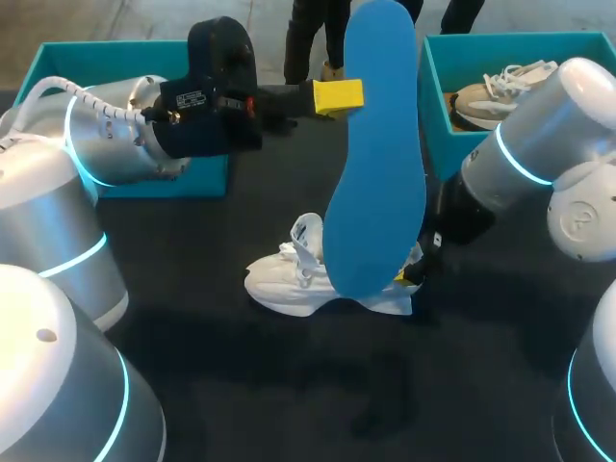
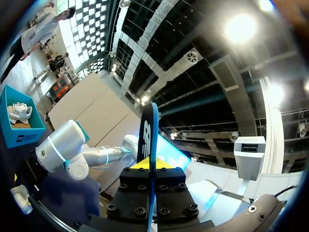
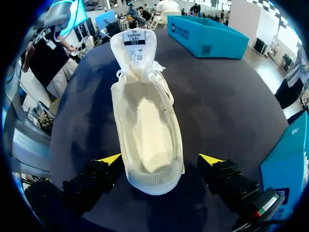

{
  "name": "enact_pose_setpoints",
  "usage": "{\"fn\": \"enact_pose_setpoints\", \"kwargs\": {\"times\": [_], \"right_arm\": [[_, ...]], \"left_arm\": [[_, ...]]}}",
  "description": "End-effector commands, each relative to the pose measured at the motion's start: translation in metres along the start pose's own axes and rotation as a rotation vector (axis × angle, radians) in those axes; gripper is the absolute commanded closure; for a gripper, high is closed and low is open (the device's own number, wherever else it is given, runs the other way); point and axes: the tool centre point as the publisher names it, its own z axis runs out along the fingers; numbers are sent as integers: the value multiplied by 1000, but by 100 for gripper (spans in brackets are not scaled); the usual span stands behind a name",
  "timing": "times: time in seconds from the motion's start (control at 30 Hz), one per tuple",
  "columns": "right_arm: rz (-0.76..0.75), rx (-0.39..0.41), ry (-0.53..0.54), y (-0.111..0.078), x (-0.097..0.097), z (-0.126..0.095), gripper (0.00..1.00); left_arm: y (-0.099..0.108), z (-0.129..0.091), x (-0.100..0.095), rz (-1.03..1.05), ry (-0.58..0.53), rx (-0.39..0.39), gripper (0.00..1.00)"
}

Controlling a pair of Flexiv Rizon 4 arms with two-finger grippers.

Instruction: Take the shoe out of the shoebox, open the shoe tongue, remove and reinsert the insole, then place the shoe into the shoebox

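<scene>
Head view: left tool (image 1: 345, 96) clamped blue insole (image 1: 375, 173) aloft; right tool (image 3: 160, 159) gaped astride shoe (image 3: 145, 121) heel; reinsertion needed toe-first alignment.

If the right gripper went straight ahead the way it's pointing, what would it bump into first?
Most likely the white shoe. Its heel sits between the right gripper's open fingers, right in its path. The black table lies just beneath the shoe, though depth is hard to judge.

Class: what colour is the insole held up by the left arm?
Bright blue. The flat foot-shaped insole shows best in the head view.
</scene>
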Motion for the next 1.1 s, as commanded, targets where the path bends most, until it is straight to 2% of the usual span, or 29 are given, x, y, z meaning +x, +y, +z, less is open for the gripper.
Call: {"fn": "enact_pose_setpoints", "kwargs": {"times": [0.03, 0.43, 0.53, 0.7, 1.1], "right_arm": [[1, 2, -2, 1, 0, 1, 0], [1, 2, -2, 1, 0, 1, 0], [-7, 78, 5, 1, -1, -6, 0], [-10, 156, 0, 1, 0, -17, 0], [-23, 258, -11, 3, 6, -33, 0]], "left_arm": [[1, 5, 1, 1, -5, 8, 100], [1, 5, 1, 1, -5, 8, 100], [1, 5, 1, 1, -5, 8, 100], [1, 5, 1, 1, -5, 8, 100], [1, 5, 1, 1, -5, 8, 100]]}}
